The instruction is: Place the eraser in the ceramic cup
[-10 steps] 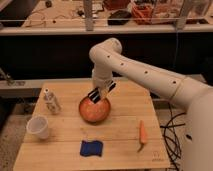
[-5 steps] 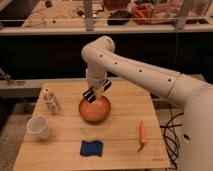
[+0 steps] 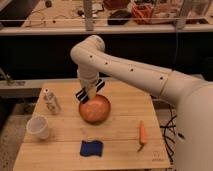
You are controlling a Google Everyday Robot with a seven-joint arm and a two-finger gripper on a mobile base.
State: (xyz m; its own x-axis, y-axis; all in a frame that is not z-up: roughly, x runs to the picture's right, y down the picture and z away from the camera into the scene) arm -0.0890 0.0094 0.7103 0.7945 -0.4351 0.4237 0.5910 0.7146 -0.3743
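Note:
My gripper (image 3: 89, 93) hangs from the white arm over the left rim of the orange bowl (image 3: 96, 111), above the table. It is shut on the eraser (image 3: 90, 89), a small black block with a pale stripe, held tilted. The ceramic cup (image 3: 39, 127), plain white and upright, stands near the table's left front edge, well to the left of and below the gripper. The cup looks empty.
A small clear glass bottle (image 3: 51, 101) stands between the cup and the bowl, at the left. A blue cloth pad (image 3: 91, 148) lies at the front middle and a carrot (image 3: 142, 134) at the right. The wooden table (image 3: 125, 150) ends close beyond the cup.
The arm has carried the eraser leftward, from above the bowl's middle to above its left rim. The objects on the table have not moved.

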